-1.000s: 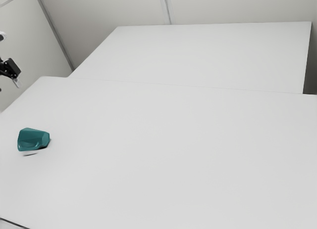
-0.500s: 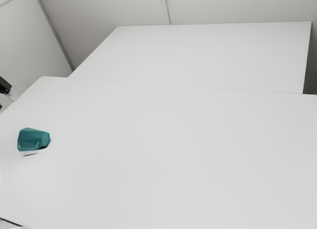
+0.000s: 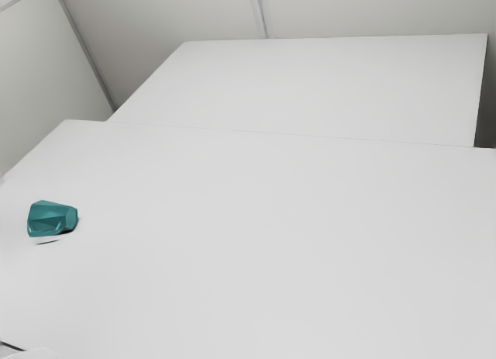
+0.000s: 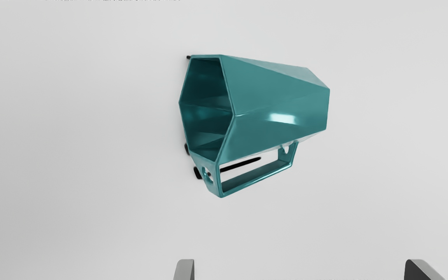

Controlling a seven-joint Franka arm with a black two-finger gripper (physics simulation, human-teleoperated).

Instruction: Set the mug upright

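Lining up on the glossy, faceted teal mug [image 4: 278,105], toppled on its side
It lies on the smooth, matte white surface [image 3: 256,243], tapering from an open six-sided mouth [image 4: 207,105] to a narrower base, with its angular loop handle [image 4: 257,176] out to one side. My end effector [image 4: 300,268] is wide and empty. I judge this the approach; next I should come down, grip the body and turn the mouth upward.

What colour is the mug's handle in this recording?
The handle is teal, like the rest of the mug; the wrist view shows it best.
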